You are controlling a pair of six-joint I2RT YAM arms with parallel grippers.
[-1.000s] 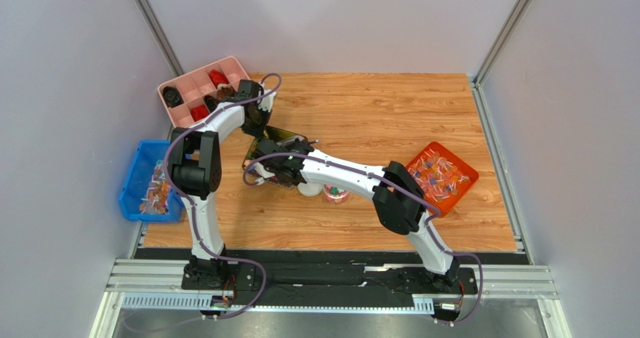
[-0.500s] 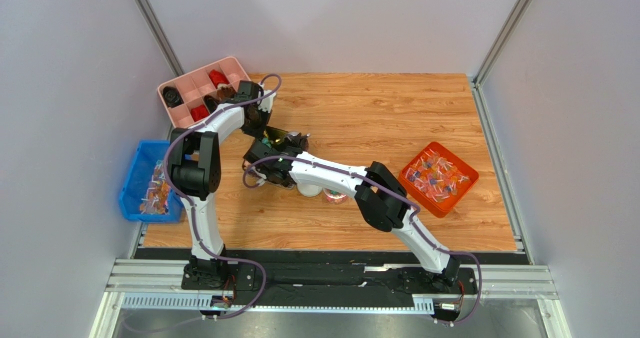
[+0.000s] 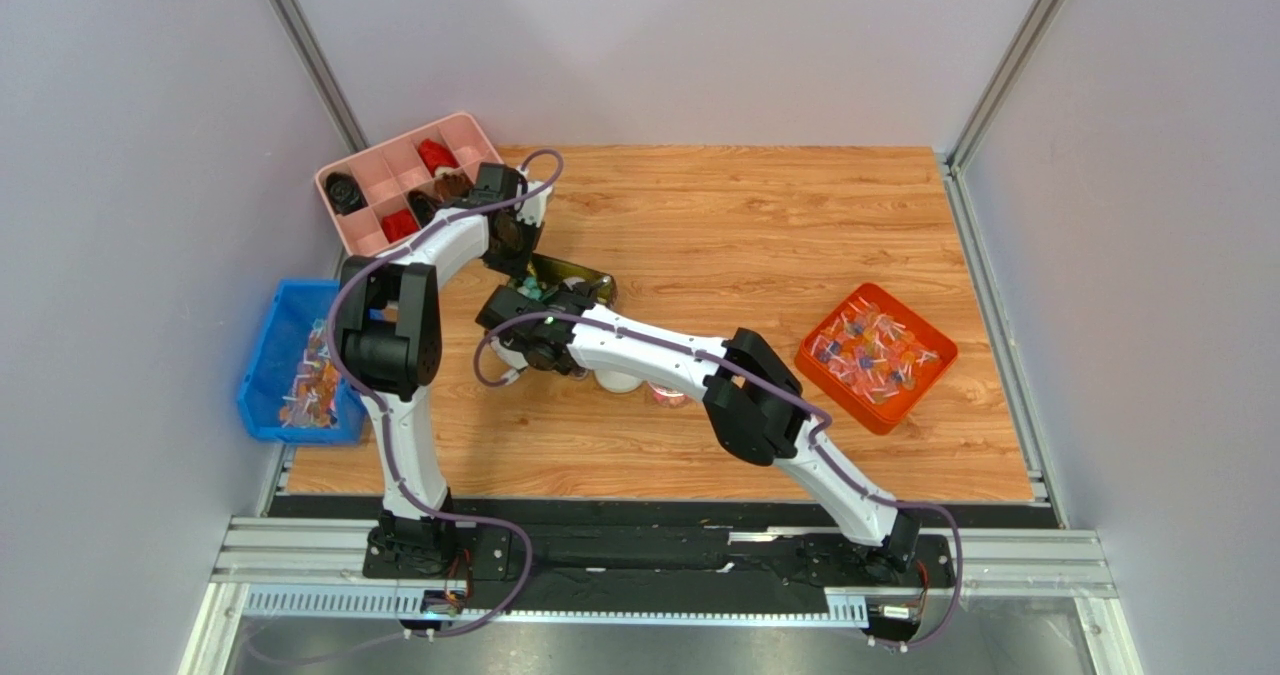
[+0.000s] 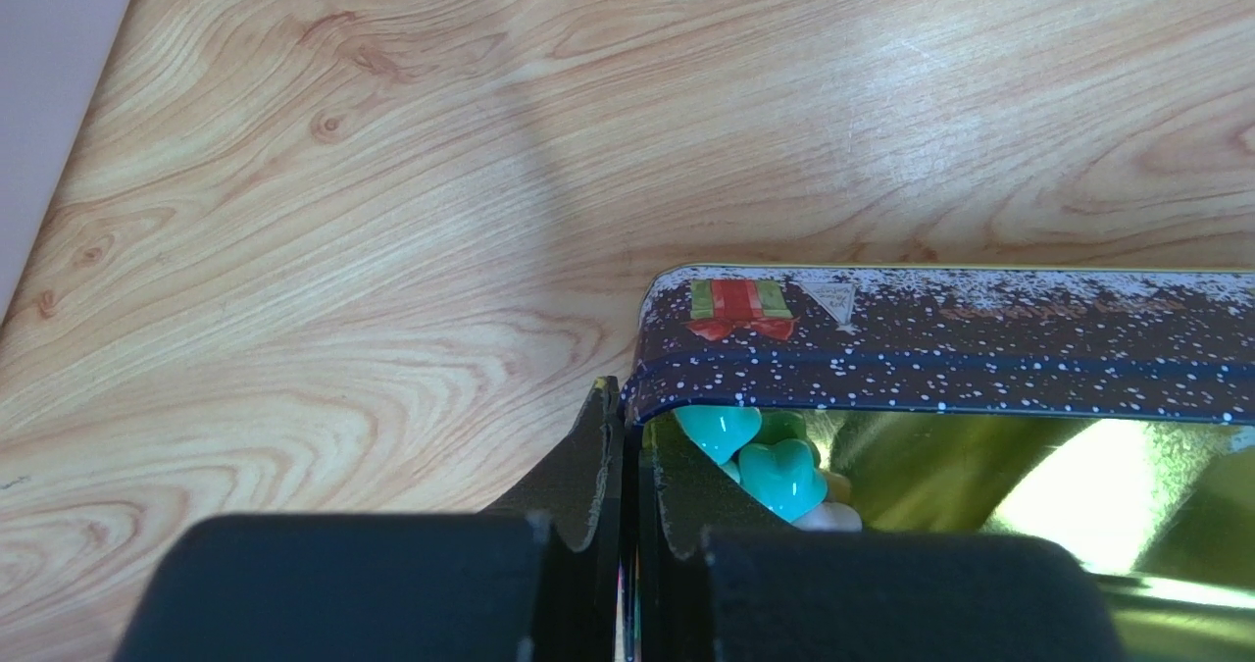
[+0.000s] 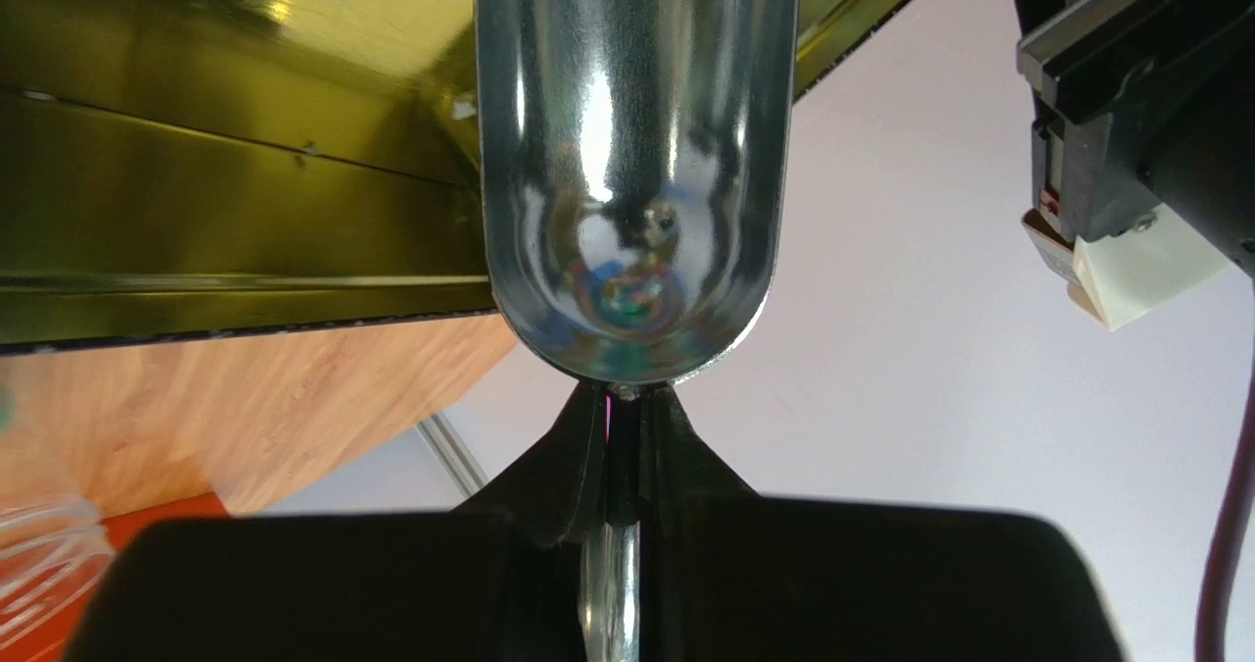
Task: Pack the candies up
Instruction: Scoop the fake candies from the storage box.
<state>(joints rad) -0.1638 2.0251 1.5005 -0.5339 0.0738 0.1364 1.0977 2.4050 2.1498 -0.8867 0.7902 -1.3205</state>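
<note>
Tin (image 4: 943, 346) wall is what my left tool (image 4: 626, 412) is clamped on, one finger outside and one inside, at a rounded corner. Just past the inner finger the candies (image 4: 766, 464) lie inside the tin against that wall. They are teal heart shapes, with green, orange and white bits partly hidden behind them.

My right tool (image 5: 626, 415) pinches the thin handle of a scoop (image 5: 626, 147). Its bowl points straight ahead of the tool, in front of the tin's open inside. My left arm (image 5: 1149, 118) crowds in ahead and to the right of it. From above, my right forearm crosses over small round cups (image 3: 616, 380) and half hides them.

A pink tray (image 3: 406, 180) with compartments lies just beyond and left of my left tool. A blue bin (image 3: 293, 360) sits well left of both tools, and an orange bin (image 3: 876, 353) well right of them.

The tin is dark blue with white speckles and a red-and-green gift picture, and it is mirror gold within. The scoop is polished steel, a rounded trough.

The tabletop (image 4: 368, 177) is pale wood with a strong grain. Plain grey walls (image 3: 646, 45) close it in.
</note>
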